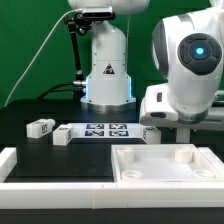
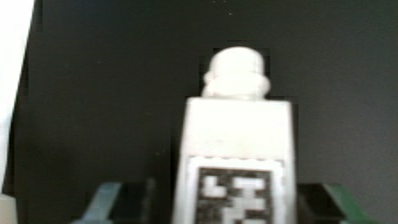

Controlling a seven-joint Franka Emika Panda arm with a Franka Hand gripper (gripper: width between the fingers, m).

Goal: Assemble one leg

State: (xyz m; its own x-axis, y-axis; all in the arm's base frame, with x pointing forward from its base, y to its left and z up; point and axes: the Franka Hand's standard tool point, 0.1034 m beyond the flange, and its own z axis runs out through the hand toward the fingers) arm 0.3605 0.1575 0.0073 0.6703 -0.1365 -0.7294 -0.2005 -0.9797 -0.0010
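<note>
In the wrist view a leg [image 2: 238,150], a white post with a rounded screw tip and a black-and-white tag, lies on the black table between my fingers. My gripper [image 2: 226,200] is open and straddles it; one finger [image 2: 111,198] shows on each side, with a dark gap between it and the leg. In the exterior view my gripper [image 1: 150,128] is low over the table at the right, mostly hidden behind the arm's wrist, with a bit of the white leg [image 1: 148,131] showing below it. Two more legs [image 1: 40,127] [image 1: 62,135] lie at the left.
The marker board [image 1: 105,130] lies mid-table between the loose legs and my gripper. A large white square tray-like piece [image 1: 165,178] with corner sockets sits at the front right. A white ledge [image 1: 18,165] borders the front left. The robot base [image 1: 107,75] stands behind.
</note>
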